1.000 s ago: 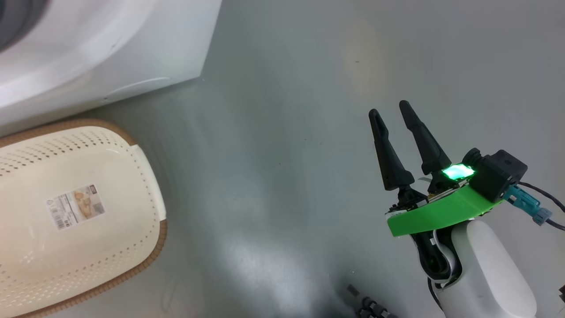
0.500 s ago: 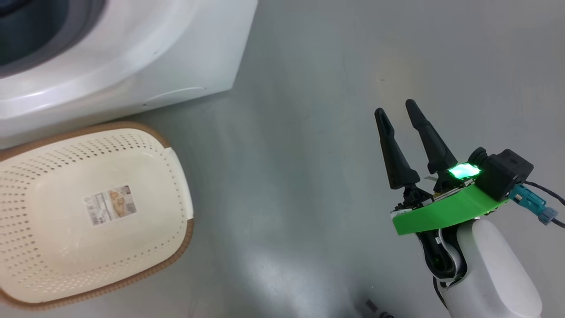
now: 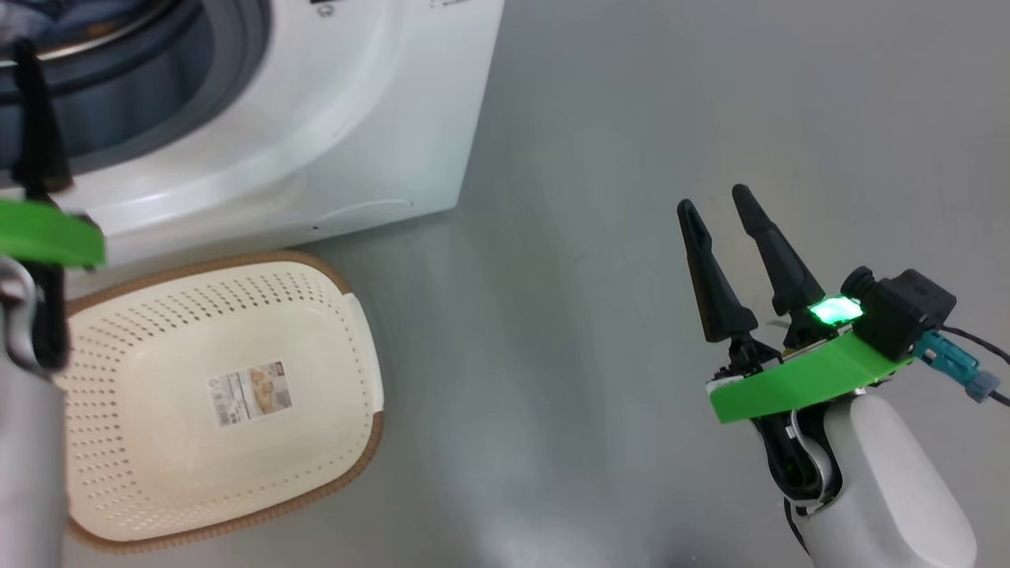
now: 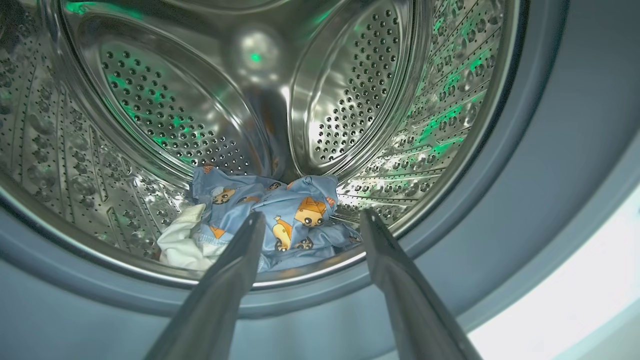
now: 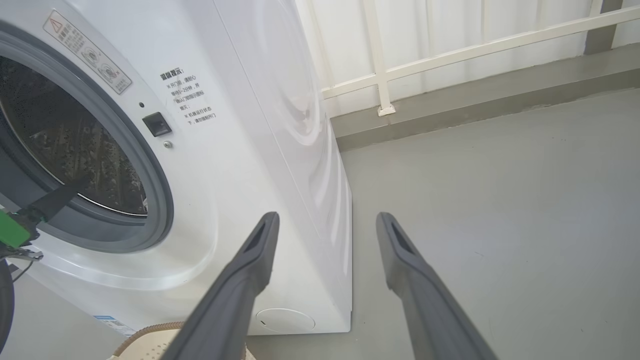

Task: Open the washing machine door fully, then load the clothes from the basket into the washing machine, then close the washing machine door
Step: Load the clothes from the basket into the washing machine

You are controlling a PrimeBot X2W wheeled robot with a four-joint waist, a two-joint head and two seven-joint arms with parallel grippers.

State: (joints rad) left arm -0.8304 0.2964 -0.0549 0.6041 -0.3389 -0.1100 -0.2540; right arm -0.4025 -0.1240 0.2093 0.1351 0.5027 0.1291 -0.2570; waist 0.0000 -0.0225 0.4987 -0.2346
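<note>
The left gripper [image 4: 312, 216] stands spread wide and holds nothing; its fingers point into the drum [image 4: 350, 100], with the tips at the mouth of the opening, by the lower gasket [image 4: 500, 210] and short of the clothes [image 4: 300, 200]. These lie heaped at the drum's bottom near its front edge; they are blue printed pieces, with a cream cloth [image 4: 182, 242] at their left in the wrist view. In the head view one left finger [image 3: 31, 118] rises before the machine [image 3: 355, 118]; the green bracket and pale forearm [image 3: 28, 473] below it overlap the basket's left edge.

The right gripper [image 3: 714, 199] is likewise wide apart and empty; it hangs over bare floor [image 3: 592, 118], well right of the machine, fingers leaning a little left, above its own white forearm. Its wrist view looks along the machine's front corner.

The basket [image 3: 118, 355] sits on the floor just in front of the machine, with its smooth bottom and label [image 3: 250, 393] in plain sight.

Against a second ago the whole head picture has slid right and down, so the camera has turned. The machine's opening now shows at top left, where only a sliver did; the basket lies nearer the middle. The left arm has come into the picture; the right gripper keeps much the same place and the same spread.
</note>
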